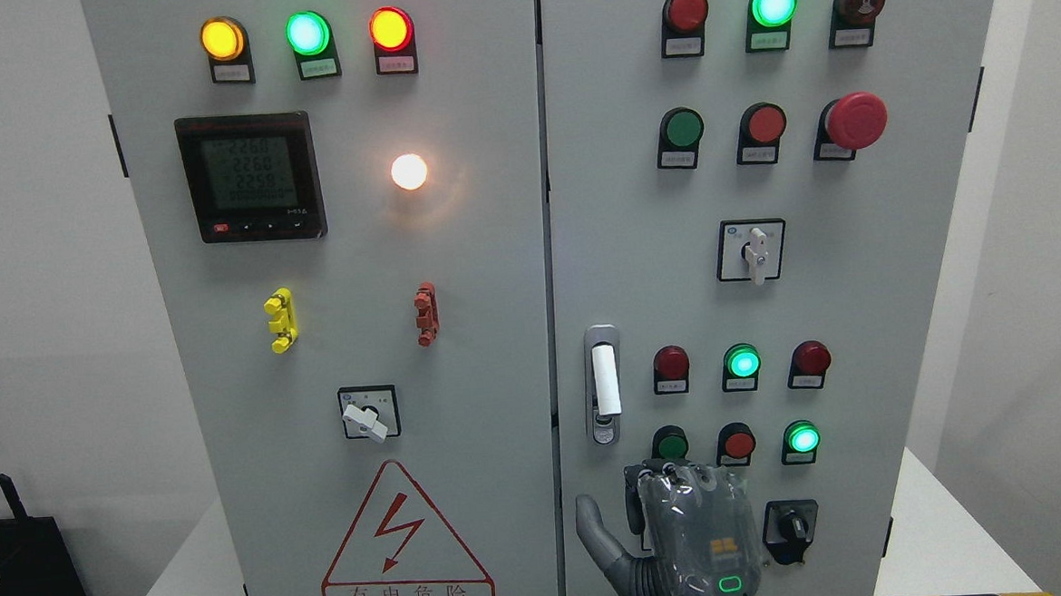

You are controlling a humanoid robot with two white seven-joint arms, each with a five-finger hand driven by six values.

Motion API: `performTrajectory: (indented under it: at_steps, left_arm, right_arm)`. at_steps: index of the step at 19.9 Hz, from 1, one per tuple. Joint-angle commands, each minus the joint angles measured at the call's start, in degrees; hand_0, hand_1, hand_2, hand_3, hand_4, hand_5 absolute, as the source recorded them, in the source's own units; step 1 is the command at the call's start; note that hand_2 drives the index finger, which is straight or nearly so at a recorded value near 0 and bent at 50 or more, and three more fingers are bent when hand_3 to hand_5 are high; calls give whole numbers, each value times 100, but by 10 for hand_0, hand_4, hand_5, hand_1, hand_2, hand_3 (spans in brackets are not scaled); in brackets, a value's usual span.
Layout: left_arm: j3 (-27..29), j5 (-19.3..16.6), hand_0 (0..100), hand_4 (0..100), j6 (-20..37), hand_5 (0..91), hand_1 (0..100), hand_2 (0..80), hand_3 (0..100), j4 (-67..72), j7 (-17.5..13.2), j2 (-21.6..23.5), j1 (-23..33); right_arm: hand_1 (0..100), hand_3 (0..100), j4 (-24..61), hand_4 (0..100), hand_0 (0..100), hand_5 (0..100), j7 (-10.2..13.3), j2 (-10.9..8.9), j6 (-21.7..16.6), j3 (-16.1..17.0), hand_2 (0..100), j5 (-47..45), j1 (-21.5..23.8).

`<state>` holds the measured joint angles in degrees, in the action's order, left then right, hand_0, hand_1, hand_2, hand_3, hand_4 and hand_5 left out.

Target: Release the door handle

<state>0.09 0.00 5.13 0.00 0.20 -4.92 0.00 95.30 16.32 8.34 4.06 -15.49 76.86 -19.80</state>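
The door handle (602,383) is a grey recessed latch with a white lever, upright near the left edge of the right cabinet door (858,317). My right hand (659,491) comes up from the bottom edge and hangs just below the handle, clear of it. Its back faces me, the thumb (592,526) is spread out to the left, and it holds nothing. The door looks closed, flush with the left door (457,275). My left arm does not show.
The right door carries indicator lamps, push buttons, a red emergency stop (855,120) and rotary switches (752,250), (791,530) close to my hand. The left door has a meter (250,176), lamps and a warning triangle (404,541). White walls flank the cabinet.
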Motion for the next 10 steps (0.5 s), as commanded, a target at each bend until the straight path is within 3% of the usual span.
performTrajectory:
  at_steps: [1,10]
  left_arm:
    - [184,-167,120,0,-3,0,389,0,0,132,-3,0,-97]
    - [184,-167,120,0,-3,0,389,0,0,132,6,0,-88]
  right_arm:
    - [299,1000,24,1000,406,968,-24,1,138,29,1000,-40,-199]
    - [270,1000,76,1000,393,971,-68,19,271,29,1000,-5,-446]
